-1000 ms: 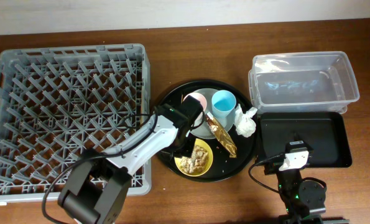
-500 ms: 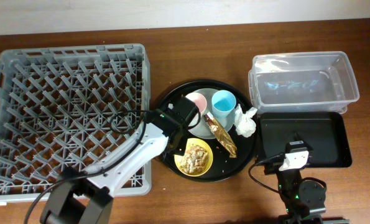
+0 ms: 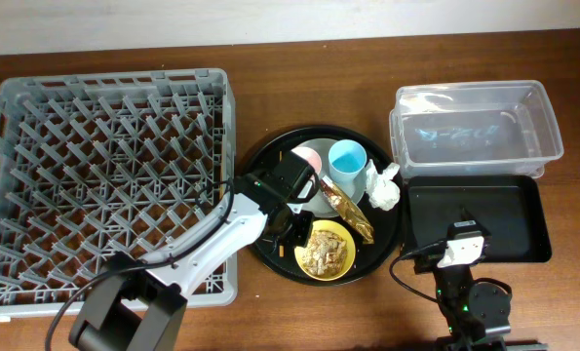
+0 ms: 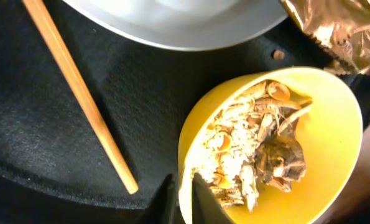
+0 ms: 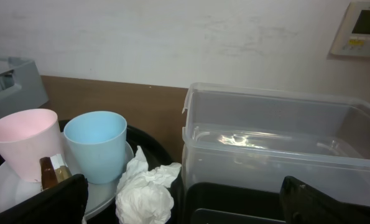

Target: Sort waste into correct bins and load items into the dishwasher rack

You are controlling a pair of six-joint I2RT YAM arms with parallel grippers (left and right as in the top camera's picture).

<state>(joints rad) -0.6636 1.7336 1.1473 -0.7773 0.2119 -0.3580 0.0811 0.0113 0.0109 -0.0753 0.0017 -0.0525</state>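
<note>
My left gripper (image 4: 183, 194) is starting to open at the left rim of the small yellow bowl (image 4: 321, 118), which holds brownish food scraps (image 4: 259, 146). In the overhead view the bowl (image 3: 328, 251) sits at the front of the round black tray (image 3: 270, 156), with the gripper (image 3: 294, 230) at its left. One wooden chopstick (image 4: 79, 93) lies beside it. The grey-green plate (image 3: 316, 201) carries the pink cup (image 3: 307, 158) and the blue cup (image 3: 348, 159). The gold wrapper (image 3: 346, 210) and the white tissue (image 3: 382, 190) lie to the right. My right gripper (image 5: 185, 211) is open and empty.
The grey dishwasher rack (image 3: 104, 175) fills the left side. The clear tub (image 3: 475, 132) stands at the back right, with the shallow black tray (image 3: 504, 210) in front of it. My right arm (image 3: 462, 249) rests at that tray's front edge.
My left gripper has dragged the yellow bowl to the right along the front of the round tray. The right arm has not moved.
</note>
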